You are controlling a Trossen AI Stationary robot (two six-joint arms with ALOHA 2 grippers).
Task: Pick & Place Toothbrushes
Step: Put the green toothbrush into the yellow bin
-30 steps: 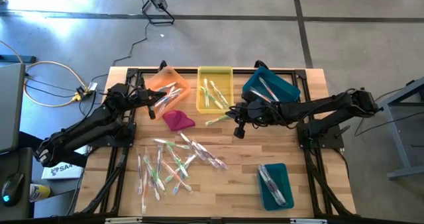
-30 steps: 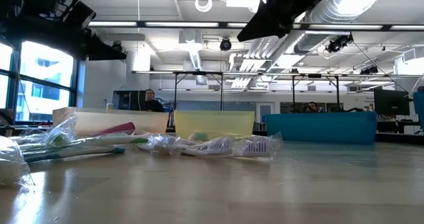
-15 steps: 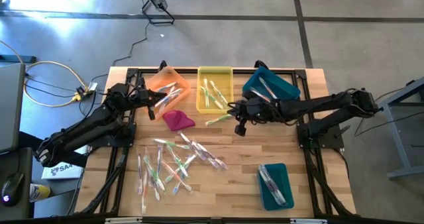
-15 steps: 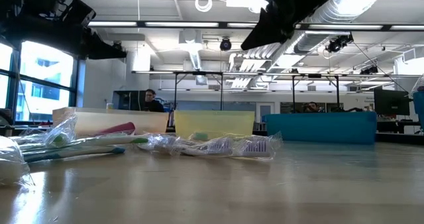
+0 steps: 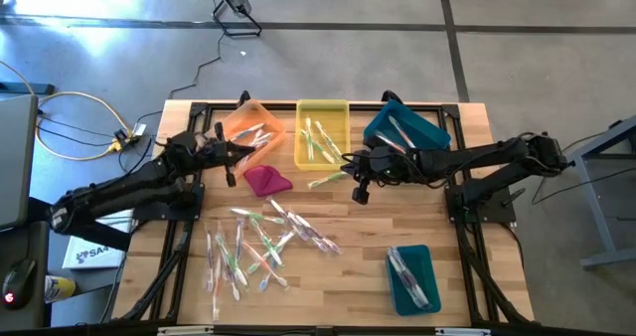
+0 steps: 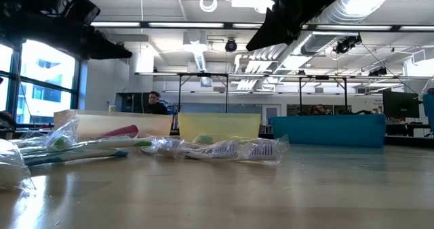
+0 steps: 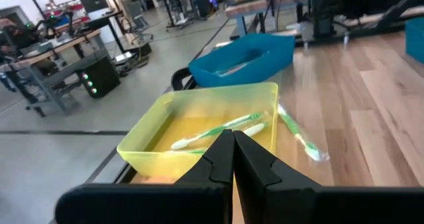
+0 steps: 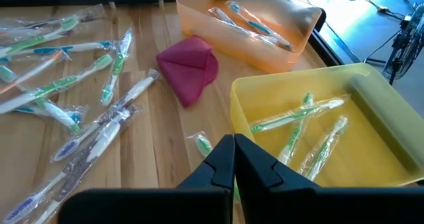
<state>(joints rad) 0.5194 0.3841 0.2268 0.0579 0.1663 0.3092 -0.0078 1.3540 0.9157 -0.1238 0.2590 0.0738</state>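
Since one second ago, the left arm has drawn slightly back and toward the frame's lower left in the high view, while the right arm has stayed almost in the same place. Now the left gripper (image 5: 235, 155) sits at the upper left of the table (image 5: 348, 276), between the orange bin (image 5: 243, 117) and the magenta cloth (image 5: 266, 181); its fingers (image 7: 222, 159) are clenched together and hold nothing. The right gripper (image 5: 348, 164) is in the upper middle of the high view, just beside the lower right corner of the yellow bin (image 5: 323, 107); its fingers (image 8: 233, 163) are also pressed shut and empty.

Most toothbrushes (image 5: 253, 245) lie scattered in their clear wrappers in the lower left of the high view. A few green ones (image 8: 298, 118) lie inside the yellow bin, and others lie in the orange bin. One green toothbrush (image 5: 325, 181) lies on the wood just below the yellow bin, near the right gripper. More wrapped ones lie in the tilted teal bin (image 5: 407, 122) at the upper right and in the second teal bin (image 5: 396, 288) at the lower right.
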